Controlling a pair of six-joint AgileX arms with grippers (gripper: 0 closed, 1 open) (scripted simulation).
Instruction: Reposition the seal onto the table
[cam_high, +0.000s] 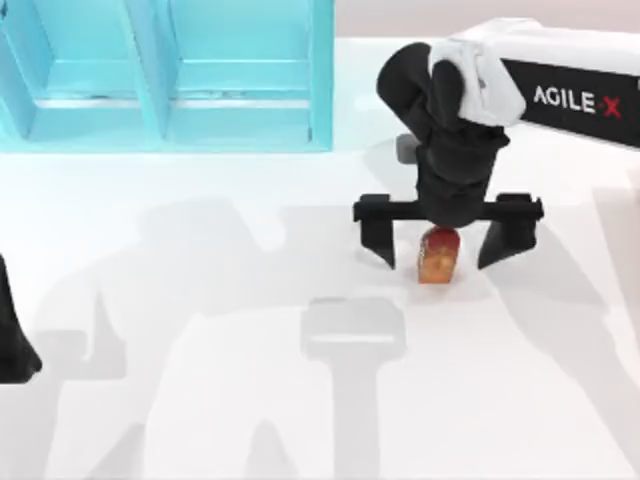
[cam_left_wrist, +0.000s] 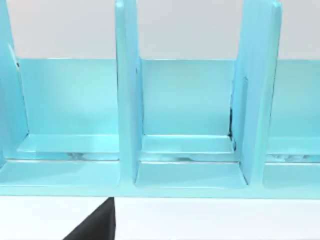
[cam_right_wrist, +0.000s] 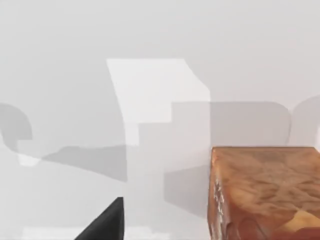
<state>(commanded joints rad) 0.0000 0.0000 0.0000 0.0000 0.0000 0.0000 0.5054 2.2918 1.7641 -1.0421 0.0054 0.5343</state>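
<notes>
The seal (cam_high: 438, 256), with a red top over an amber body, stands upright on the white table (cam_high: 200, 300) right of the middle. My right gripper (cam_high: 438, 263) hangs over it, open wide. One black finger (cam_high: 378, 240) is on its left and the other on its right, both apart from it. The right wrist view shows the seal's amber body (cam_right_wrist: 265, 195) close up on the table (cam_right_wrist: 150, 40), with one dark fingertip (cam_right_wrist: 106, 224) at the picture's edge. My left arm (cam_high: 14, 340) is parked at the table's left edge.
A turquoise shelf unit (cam_high: 165, 75) with open compartments stands along the back left of the table, and the left wrist view faces its dividers (cam_left_wrist: 127, 125). Open white surface stretches in front of the seal and to its left.
</notes>
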